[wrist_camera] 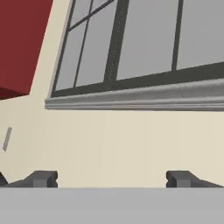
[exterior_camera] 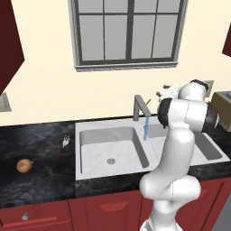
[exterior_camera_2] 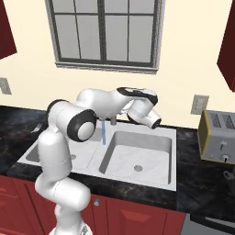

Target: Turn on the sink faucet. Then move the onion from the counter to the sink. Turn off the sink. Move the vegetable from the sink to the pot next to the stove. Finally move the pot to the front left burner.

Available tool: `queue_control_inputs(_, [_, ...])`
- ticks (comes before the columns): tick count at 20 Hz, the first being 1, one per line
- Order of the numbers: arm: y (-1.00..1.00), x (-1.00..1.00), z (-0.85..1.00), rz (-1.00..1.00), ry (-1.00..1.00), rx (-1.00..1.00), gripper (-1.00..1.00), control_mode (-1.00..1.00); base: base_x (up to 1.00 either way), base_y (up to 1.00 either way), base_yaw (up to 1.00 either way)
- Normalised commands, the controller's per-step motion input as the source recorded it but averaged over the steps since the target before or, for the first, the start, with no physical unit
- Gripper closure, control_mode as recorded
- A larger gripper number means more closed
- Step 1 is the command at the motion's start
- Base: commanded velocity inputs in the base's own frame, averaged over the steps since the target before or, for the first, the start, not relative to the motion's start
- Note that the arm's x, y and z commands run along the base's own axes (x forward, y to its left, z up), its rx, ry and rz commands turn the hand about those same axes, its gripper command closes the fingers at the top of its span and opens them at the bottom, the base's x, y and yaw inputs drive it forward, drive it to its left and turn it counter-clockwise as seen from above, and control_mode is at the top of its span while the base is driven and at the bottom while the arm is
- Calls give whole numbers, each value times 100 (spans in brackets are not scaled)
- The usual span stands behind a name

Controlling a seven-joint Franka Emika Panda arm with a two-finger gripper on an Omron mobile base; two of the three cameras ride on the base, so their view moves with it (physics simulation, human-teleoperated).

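Note:
Water (exterior_camera: pixel 145 128) runs in a blue stream from the grey sink faucet (exterior_camera: pixel 140 107) into the pale sink (exterior_camera: pixel 90 127). The tan-orange onion (exterior_camera: pixel 25 165) lies on the black counter (exterior_camera: pixel 40 140), far to the left of the basin. My gripper (wrist_camera: pixel 112 179) is open, its dark fingertips (wrist_camera: pixel 43 178) wide apart with nothing between them. It sits behind and to the right of the faucet (exterior_camera: pixel 163 93) and faces up at the wall and window. In the right base view my arm hides most of the faucet, but the stream (exterior_camera_2: pixel 103 131) shows. The pot and stove are out of view.
A grey toaster (exterior_camera_2: pixel 219 136) stands on the counter right of the sink, below a wall outlet (exterior_camera_2: pixel 199 104). A small thin utensil (exterior_camera: pixel 65 142) lies on the counter just left of the sink. Dark red cabinets (exterior_camera: pixel 103 210) run below the counter.

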Motion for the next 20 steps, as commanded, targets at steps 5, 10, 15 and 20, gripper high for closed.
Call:
queue_control_inputs(5, [50,-79,50,3,-12,-1,-100,-100,0,0,0])
queue_control_inputs(10, [68,-68,56,6,-12,-5,-100,-100,0,0,0])
queue_control_inputs(15, [79,-59,55,9,-10,-12,-100,-100,0,0,0])
queue_control_inputs(20, [89,-62,24,9,-19,-29,-100,-100,0,0,0])
